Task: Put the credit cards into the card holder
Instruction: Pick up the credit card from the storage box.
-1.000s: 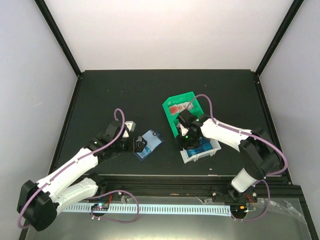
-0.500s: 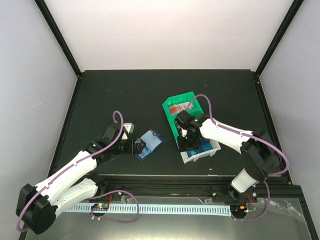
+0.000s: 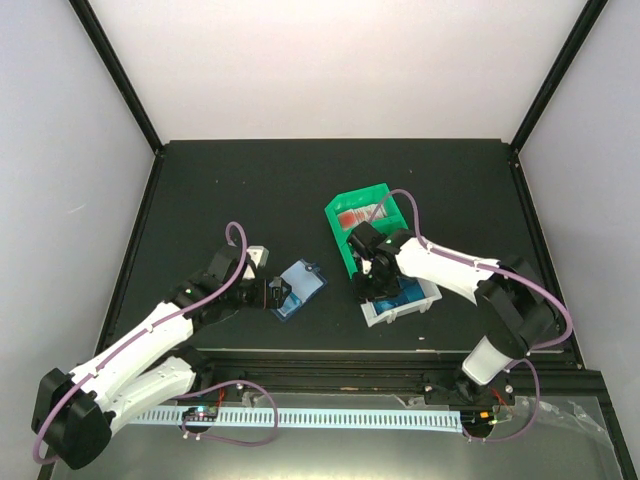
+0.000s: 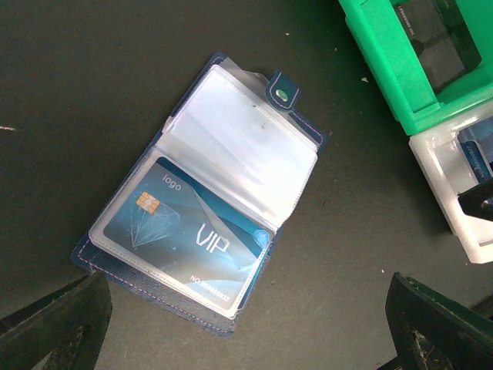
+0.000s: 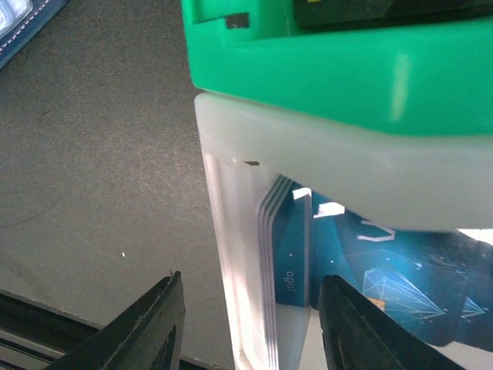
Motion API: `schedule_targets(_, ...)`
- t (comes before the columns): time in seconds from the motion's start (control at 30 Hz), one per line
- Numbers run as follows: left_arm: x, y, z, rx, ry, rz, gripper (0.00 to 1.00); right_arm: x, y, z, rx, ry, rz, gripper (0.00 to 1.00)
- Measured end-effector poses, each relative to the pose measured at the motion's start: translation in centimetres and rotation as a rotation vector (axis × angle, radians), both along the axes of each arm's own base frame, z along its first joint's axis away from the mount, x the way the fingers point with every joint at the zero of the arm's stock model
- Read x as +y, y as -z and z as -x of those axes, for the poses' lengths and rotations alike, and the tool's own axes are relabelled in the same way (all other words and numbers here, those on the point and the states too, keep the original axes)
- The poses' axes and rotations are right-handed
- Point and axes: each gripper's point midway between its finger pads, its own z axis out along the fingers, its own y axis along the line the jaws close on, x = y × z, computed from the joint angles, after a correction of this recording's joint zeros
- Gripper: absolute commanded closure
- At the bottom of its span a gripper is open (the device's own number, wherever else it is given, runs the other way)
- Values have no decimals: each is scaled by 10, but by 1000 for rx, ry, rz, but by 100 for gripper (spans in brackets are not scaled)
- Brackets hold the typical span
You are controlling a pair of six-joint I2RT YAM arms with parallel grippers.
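Left wrist view: the card holder (image 4: 231,154) lay open on the worktop (image 4: 92,92), one blue card (image 4: 189,231) in its lower sleeve. The left fingers (image 4: 54,327) were spread wide, empty, beside the card holder. Right of the card holder, a white bin (image 5: 254,154) held stacked blue cards (image 5: 385,285), with a green bin (image 5: 323,69) beside it. The right fingers (image 5: 146,331) were spread astride the white bin's wall, pinching nothing.

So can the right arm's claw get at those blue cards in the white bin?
Probably yes. The right claw hangs open just above the blue cards, and the white bin has no lid, though the claw straddles its wall.
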Motion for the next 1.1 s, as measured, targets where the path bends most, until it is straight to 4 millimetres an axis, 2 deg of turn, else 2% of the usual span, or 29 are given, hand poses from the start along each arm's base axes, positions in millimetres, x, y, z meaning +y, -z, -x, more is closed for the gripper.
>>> schedule_targets(0.27,0,0,0,-5,8,-5,1,10,3,2,8,-16,-28,59)
schedule_targets(0.63,0,0,0,-8,13,-9,1,10,-6,3,-1,-5,-42,70)
schedule_targets(0.9,0,0,0,-9,14,-9,1,8,-7,4,0,10,-35,83)
schedule_targets(1.1,0,0,0,-8,13,-9,1,6,-8,4,-2,15,-33,85)
